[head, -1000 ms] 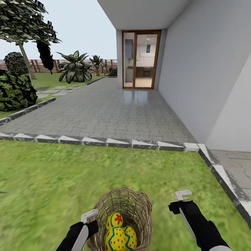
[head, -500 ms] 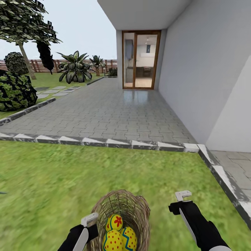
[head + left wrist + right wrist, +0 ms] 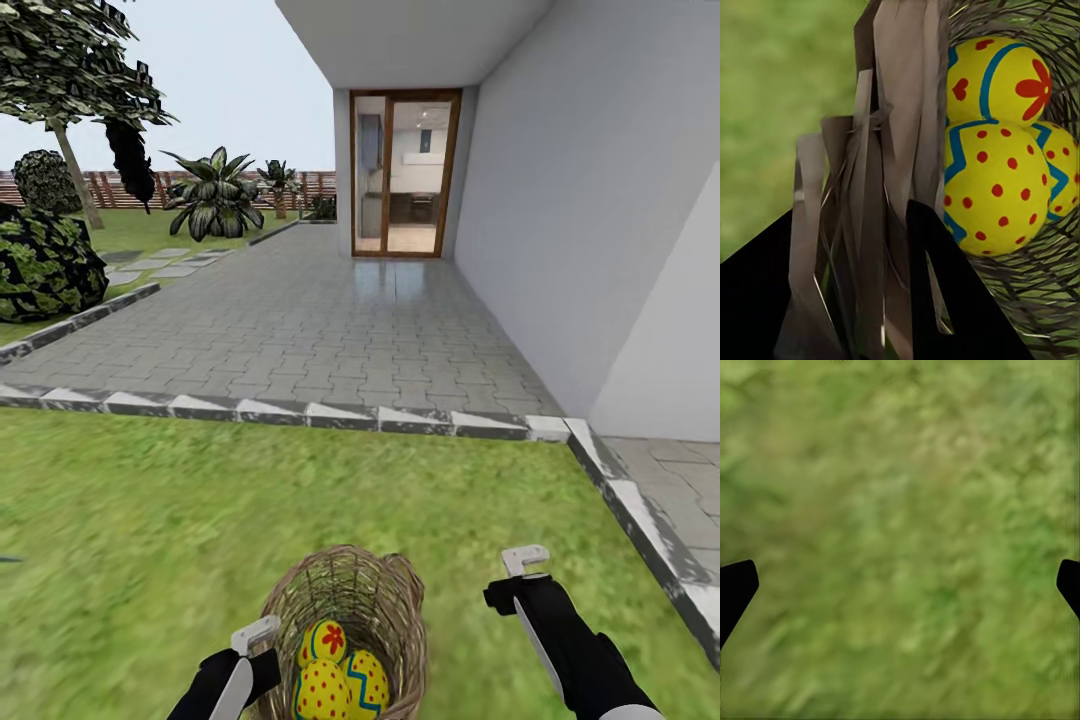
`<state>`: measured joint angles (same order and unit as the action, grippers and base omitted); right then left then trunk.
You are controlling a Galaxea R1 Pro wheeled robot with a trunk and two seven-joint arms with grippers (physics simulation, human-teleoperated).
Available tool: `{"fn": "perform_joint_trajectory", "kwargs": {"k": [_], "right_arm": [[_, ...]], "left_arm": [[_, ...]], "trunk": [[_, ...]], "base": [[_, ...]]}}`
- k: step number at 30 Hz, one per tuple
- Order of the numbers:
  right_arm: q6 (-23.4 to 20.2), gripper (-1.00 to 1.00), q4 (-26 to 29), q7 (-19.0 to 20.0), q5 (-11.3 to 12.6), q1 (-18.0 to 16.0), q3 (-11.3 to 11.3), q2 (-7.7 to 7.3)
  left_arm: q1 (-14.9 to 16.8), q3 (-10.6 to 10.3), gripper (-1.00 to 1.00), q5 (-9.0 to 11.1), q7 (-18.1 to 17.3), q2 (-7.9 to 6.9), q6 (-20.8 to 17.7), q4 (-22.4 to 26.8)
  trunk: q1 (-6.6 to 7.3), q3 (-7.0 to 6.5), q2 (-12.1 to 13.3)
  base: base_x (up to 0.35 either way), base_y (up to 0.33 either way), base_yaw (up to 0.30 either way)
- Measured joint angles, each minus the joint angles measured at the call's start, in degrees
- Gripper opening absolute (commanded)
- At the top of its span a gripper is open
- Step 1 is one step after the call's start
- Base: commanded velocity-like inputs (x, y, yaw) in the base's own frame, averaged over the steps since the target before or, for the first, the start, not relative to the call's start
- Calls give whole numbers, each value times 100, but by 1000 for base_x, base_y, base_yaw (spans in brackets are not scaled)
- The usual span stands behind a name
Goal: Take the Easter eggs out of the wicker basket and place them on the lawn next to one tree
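Lawn (image 3: pixel 150 520): green grass across the near ground, grey paving beyond.
Tree (image 3: pixel 70 150): far left, past the paving.
Wicker basket (image 3: pixel 385 600): near centre, on the grass between both arms.
Eggs: flower egg (image 3: pixel 325 640), dotted egg (image 3: pixel 322 692), zigzag egg (image 3: pixel 370 680), all inside the basket.
Left gripper (image 3: pixel 255 635): clamped on the basket's left rim.
Right gripper (image 3: pixel 525 560): jaws wide apart, holding nothing, right of the basket.

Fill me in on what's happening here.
A two-armed robot stands on the lawn over a wicker basket that holds all three Easter eggs. Its left gripper is at the basket's rim, the wicker pressed between its fingers in the wrist view. The right gripper hangs open over bare grass. No egg is out yet.
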<state>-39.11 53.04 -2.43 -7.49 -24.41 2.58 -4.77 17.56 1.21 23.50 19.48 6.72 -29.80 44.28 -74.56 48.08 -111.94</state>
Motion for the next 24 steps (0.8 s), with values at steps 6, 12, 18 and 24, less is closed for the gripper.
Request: {"fn": "perform_joint_trajectory", "kwargs": {"k": [6,12,18,24], "right_arm": [[7,100,-28,2,0,0,5,-3],[53,100,-81,5,-1,0,14,-18],[219,100,-98,1,12,0,8,-18],[219,100,-100,-8,3,-1,15,-37]], "left_arm": [[0,4,-100,5,0,-9,2,32],[0,25,-100,1,8,-16,0,30],[0,26,-100,21,7,-27,6,0],[-2,25,-100,38,7,-30,9,14]], "trunk": [[132,-108,241],[264,-215,481],[399,-323,722],[527,-431,963]], "base": [[0,0,0],[22,0,0],[299,0,0],[100,0,100]]}}
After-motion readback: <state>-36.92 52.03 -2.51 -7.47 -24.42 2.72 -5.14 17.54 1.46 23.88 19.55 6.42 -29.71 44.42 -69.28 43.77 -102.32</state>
